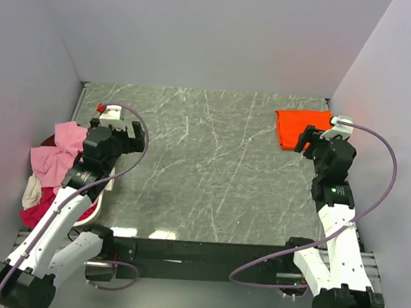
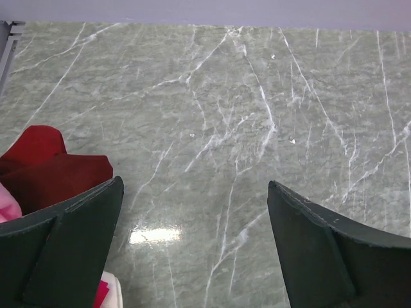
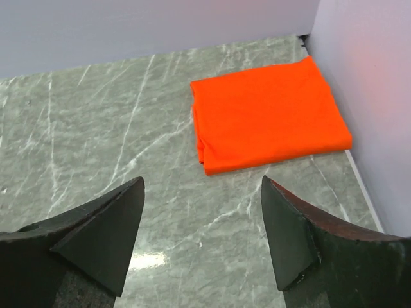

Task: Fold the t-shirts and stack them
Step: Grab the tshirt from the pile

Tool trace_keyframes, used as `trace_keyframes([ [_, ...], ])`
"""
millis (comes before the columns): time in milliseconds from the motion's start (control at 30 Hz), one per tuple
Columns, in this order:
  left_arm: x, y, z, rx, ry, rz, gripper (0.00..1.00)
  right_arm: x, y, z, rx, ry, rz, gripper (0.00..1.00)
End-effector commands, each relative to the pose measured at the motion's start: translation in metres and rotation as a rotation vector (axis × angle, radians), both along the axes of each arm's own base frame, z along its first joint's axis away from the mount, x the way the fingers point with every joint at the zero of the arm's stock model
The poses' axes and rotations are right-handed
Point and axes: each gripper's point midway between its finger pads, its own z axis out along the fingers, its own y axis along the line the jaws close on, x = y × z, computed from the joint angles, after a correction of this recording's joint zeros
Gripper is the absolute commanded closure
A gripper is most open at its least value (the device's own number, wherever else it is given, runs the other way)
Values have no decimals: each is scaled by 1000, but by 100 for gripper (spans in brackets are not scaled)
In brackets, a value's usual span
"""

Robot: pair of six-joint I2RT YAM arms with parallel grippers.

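A bright orange t-shirt (image 1: 301,127) lies folded flat at the far right corner; it also shows in the right wrist view (image 3: 270,122). My right gripper (image 3: 202,212) is open and empty, just short of its near edge. A loose pile at the left edge holds a light pink shirt (image 1: 61,151), a cream one (image 1: 32,195) and a magenta-red one (image 1: 35,216). A dark maroon shirt (image 2: 45,170) shows in the left wrist view. My left gripper (image 2: 196,212) is open and empty over bare table, right of the pile.
The grey-green marble table (image 1: 211,168) is boxed in by white walls at the back and both sides. A white basket rim (image 1: 92,209) lies under the pile at left. Purple cables loop off both arms.
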Motion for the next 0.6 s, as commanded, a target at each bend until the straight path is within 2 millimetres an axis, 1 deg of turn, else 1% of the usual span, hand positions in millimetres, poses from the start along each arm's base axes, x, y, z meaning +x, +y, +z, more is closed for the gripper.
trace_keyframes([
  [0,3,3,18,-46,-66,24,0,3,11,10,10,-35,67,20],
  [33,3,5,19,-63,-69,32,0,3,15,9,-12,-21,99,19],
  [67,3,4,20,-76,-71,28,1,2,31,8,-16,-19,195,18],
  [133,5,8,24,-117,-81,46,1,-4,52,0,-58,13,344,16],
  [167,6,6,25,-136,-78,32,1,-6,63,-3,-122,27,434,14],
  [200,7,7,26,-154,-77,32,0,-13,86,-5,-133,32,580,13],
  [233,9,13,30,-190,-78,56,1,-18,100,-9,-194,62,678,13],
  [267,12,11,28,-214,-61,37,1,-19,105,-11,-208,75,713,13],
  [300,13,13,28,-236,-53,42,1,-22,119,-8,-217,77,771,12],
  [333,16,25,31,-288,-52,86,0,-22,125,-15,-216,103,798,12],
  [367,18,31,25,-312,-24,113,1,-24,133,-17,-214,110,828,12],
  [400,19,32,24,-347,-10,108,1,-26,138,-22,-206,122,848,12],
  [433,20,50,24,-408,-5,171,1,-26,142,-27,-193,130,866,12],
  [500,21,61,18,-470,32,198,2,-29,145,-35,-195,149,883,12],
  [567,24,98,12,-542,35,336,6,-30,140,-41,-209,172,863,12],
])
